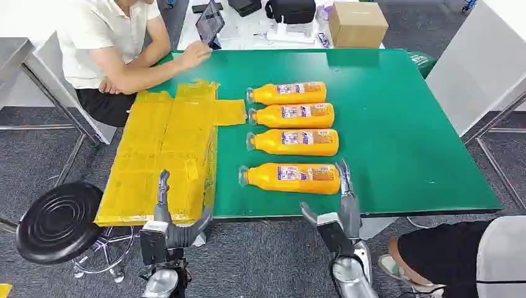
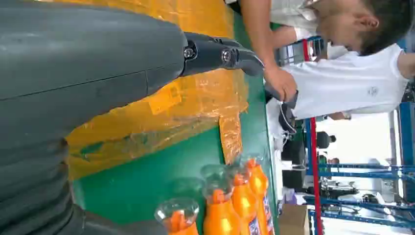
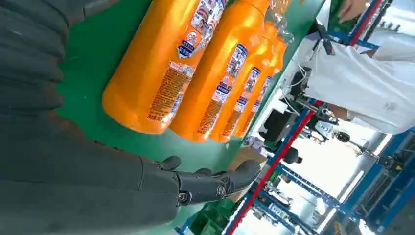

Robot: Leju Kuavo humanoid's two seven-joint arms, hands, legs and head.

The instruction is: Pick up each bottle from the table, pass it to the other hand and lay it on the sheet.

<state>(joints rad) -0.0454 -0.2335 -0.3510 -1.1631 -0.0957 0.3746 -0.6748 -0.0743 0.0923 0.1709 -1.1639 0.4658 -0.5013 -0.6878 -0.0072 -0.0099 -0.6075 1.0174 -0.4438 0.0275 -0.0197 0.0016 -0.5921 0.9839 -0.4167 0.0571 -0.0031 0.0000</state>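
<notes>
While the nearest bottle lies on the desk just beside my right robot hand, fingers spread and empty, I would wrap it mid-body, keeping my left robot hand, also spread, ready over the sheet.

bottle labels carry print, too blurred to read

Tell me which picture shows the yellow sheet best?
The head view: the whole yellow sheet lies flat on the green table, left of the four orange bottles. The left wrist view shows a crinkled part behind the left robot hand.
</notes>
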